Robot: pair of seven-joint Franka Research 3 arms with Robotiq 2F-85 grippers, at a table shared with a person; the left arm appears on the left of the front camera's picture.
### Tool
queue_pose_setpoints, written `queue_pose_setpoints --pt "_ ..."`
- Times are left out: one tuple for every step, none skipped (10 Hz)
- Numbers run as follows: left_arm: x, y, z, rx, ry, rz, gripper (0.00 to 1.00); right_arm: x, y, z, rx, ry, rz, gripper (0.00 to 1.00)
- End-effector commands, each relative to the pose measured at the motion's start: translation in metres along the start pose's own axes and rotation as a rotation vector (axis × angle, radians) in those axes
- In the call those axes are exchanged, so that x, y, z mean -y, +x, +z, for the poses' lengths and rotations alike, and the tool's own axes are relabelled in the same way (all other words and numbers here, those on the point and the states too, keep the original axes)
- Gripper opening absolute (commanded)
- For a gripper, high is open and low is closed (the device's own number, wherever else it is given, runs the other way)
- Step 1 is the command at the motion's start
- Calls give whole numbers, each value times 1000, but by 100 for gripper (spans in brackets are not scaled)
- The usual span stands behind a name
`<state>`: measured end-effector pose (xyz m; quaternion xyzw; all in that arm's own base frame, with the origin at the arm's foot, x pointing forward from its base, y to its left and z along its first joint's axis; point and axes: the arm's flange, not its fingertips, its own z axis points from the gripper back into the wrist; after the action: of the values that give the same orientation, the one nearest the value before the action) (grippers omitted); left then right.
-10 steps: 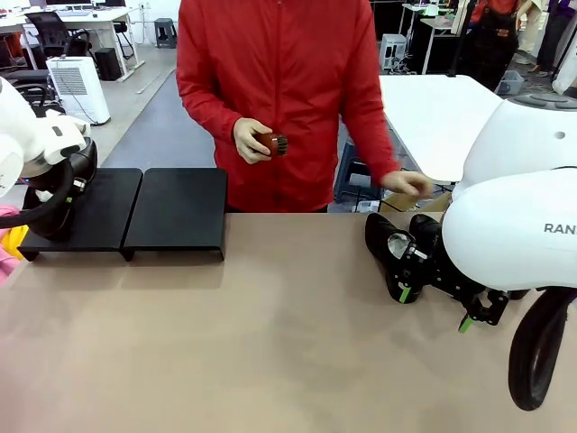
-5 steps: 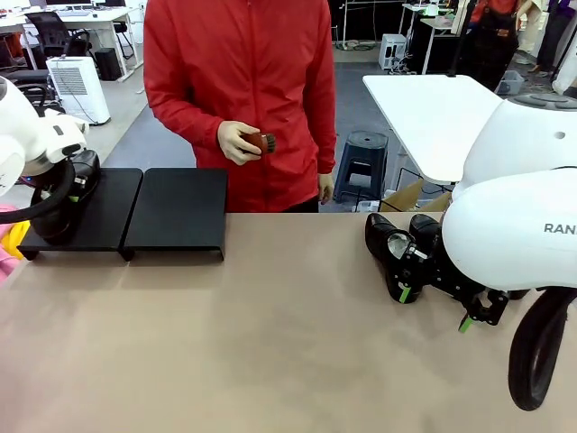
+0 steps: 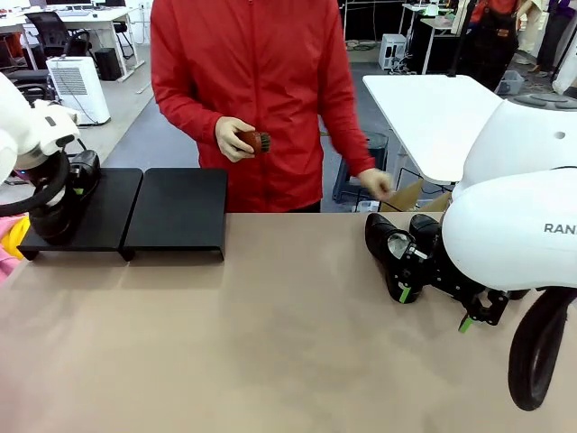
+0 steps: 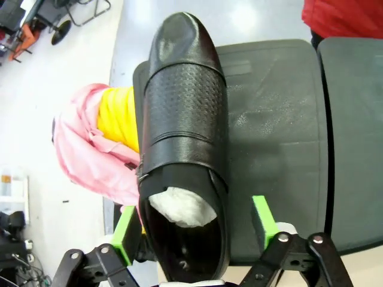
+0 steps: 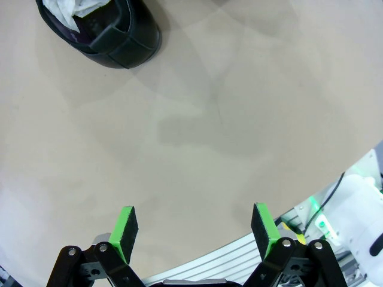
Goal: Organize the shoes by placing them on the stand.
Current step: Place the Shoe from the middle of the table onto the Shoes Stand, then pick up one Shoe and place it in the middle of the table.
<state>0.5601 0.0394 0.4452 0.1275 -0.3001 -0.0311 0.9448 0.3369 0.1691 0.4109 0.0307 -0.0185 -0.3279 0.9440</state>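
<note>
Front view, stand: the stand (image 3: 176, 212) sits at about ten o'clock on the table (image 3: 288, 352), two flat black platforms side by side.
Placed shoe: in the left wrist view one black shoe (image 4: 182, 137) lies flat on the left platform, close along its outer edge, toe to twelve o'clock and heel to six, white paper stuffed in the opening.
Left gripper: the left gripper (image 4: 194, 227) straddles that heel with its jaws apart; the pad at four o'clock is clear of the leather, while the pad at eight o'clock is so near that I can't tell whether it touches.
Free room: the right platform is bare, and so is the inner strip of the left one.
Person: a person in red stands at twelve o'clock, holding a small brush (image 3: 261, 142) in one hand (image 3: 233, 140).
Waiting shoes: at about two o'clock at least two more black shoes (image 3: 386, 239) stand together on the table, well apart from the stand; the right arm may hide others.
Right gripper: the right gripper (image 5: 194, 226) hangs over bare tabletop, jaws wide, holding nothing, one shoe heel at eleven o'clock in its view.
Done: one shoe is on the stand, by my reckoning.
Left: the shoes at two o'clock need carrying over, so the job looks early.
</note>
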Motion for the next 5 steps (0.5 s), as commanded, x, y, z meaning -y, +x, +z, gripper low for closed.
queue_pose_setpoints --pt "3 0 -9 -11 -6 -7 100 -2 1 -1 4 11 13 100" --pt "3 0 -9 -11 -6 -7 100 -2 1 -1 4 11 13 100" --pt "3 0 -9 -11 -6 -7 100 -2 1 -1 4 11 13 100" --pt "3 0 -9 -11 -6 -7 100 -2 1 -1 4 11 13 100" --pt "3 0 -9 -11 -6 -7 100 -2 1 -1 4 11 13 100"
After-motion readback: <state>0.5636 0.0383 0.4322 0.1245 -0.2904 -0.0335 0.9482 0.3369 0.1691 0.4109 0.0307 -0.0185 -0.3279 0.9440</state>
